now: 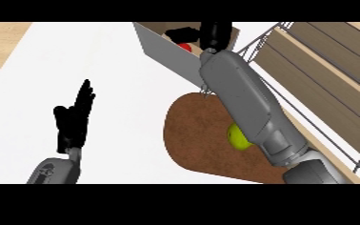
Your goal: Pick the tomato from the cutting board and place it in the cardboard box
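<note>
The right hand (215,34) reaches into the cardboard box (165,52), and the tomato (184,46) shows red inside the box, just beside it. Whether the hand grips the tomato, I cannot tell. Well left of the box, the left hand (72,121) rests open.

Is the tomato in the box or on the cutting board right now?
In the box: the red tomato shows behind the cardboard box wall, next to the right hand. Whether it is released, cannot tell.
</note>
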Controlling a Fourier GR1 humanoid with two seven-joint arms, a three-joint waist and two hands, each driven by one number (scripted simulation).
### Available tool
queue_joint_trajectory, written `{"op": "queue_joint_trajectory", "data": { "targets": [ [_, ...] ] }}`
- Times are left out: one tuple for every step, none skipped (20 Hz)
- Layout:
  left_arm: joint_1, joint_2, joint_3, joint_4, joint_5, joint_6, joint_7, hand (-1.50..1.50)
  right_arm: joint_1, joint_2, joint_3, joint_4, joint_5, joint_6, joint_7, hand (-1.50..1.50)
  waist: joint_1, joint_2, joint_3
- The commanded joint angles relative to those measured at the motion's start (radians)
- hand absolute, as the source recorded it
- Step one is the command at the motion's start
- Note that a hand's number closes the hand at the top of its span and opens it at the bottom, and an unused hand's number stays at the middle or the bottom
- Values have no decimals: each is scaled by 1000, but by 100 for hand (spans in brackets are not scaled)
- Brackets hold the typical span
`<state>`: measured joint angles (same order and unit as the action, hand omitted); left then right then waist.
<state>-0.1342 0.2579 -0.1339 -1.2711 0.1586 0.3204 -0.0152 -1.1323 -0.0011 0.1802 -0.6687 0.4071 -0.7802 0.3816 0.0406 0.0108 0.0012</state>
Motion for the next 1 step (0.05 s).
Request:
{"op": "queue_joint_trajectory", "data": {
  "targets": [
    [-6, 10, 44, 43, 21, -20, -9, 0, 121, -3, -64, -109, -88, -16, -158, -150, -36, -7, -1]
  ]
}}
